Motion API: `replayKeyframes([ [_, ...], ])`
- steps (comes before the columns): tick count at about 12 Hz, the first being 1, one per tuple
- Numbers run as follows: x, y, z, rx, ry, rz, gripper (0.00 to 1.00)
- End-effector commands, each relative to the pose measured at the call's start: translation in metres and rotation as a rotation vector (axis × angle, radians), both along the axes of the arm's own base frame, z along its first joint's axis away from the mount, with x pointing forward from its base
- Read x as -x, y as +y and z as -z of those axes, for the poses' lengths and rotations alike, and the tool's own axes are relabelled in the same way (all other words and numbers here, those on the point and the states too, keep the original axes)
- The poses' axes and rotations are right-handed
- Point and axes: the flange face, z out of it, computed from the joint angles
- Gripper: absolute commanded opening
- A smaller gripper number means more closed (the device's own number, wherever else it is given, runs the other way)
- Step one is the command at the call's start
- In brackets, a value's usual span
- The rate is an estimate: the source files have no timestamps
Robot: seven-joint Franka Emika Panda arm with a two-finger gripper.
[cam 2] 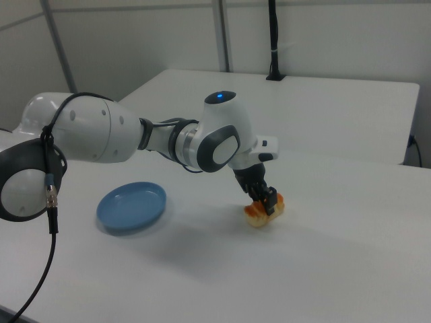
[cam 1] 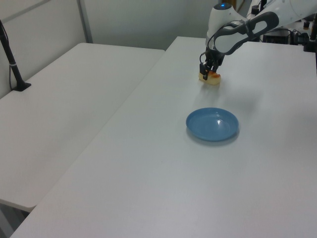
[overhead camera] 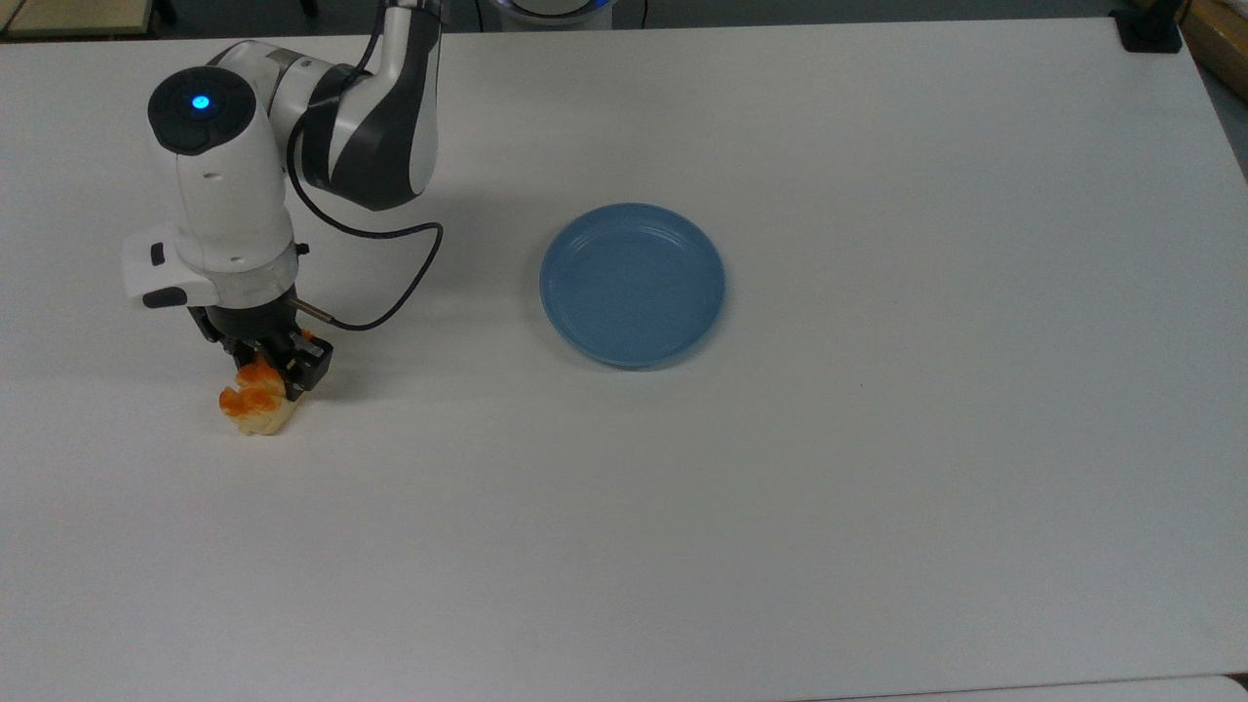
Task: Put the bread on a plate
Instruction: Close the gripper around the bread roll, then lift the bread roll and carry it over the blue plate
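Note:
The bread (overhead camera: pixel 252 405), a small cream loaf with orange-brown bumps, lies on the white table at the top view's left. My gripper (overhead camera: pixel 268 363) is down over its far end, open, with one finger on each side of the loaf. The same hold shows in the left view, with the gripper (cam 1: pixel 208 74) over the bread (cam 1: pixel 213 79), and in the right view, with the gripper (cam 2: pixel 264 200) over the bread (cam 2: pixel 258 216). The light-blue plate (overhead camera: pixel 632 285) sits bare near the table's middle, well to the right of the bread in the top view, and also appears as the plate (cam 1: pixel 213 124) and the plate (cam 2: pixel 131 206).
A black cable (overhead camera: pixel 414 278) loops from my wrist over the table between bread and plate. A black clamp (overhead camera: pixel 1149 29) sits at the top view's far right corner. A second white table with a black post (cam 1: pixel 12 62) adjoins on the left view's left.

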Motion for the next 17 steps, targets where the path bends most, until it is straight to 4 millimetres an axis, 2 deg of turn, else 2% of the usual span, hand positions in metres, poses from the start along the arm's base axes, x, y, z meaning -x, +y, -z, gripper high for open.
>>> replayKeyframes([
  [1, 0.004, -0.005, -0.036, 0.010, -0.036, -0.030, 0.15],
  [4, 0.019, -0.016, -0.104, 0.011, -0.063, -0.013, 0.16],
  [6, 0.026, -0.003, -0.145, -0.035, -0.102, -0.005, 0.16],
  [9, 0.027, 0.038, -0.199, -0.081, -0.127, -0.038, 0.18],
  [11, 0.026, 0.066, -0.215, -0.104, -0.118, -0.065, 0.18],
  [12, 0.029, 0.090, -0.229, -0.115, -0.111, -0.098, 0.18],
  [14, 0.041, 0.137, -0.247, -0.144, -0.056, -0.151, 0.20],
  [16, 0.046, 0.187, -0.250, -0.157, -0.009, -0.200, 0.21],
  [17, 0.047, 0.200, -0.250, -0.157, -0.004, -0.214, 0.21],
])
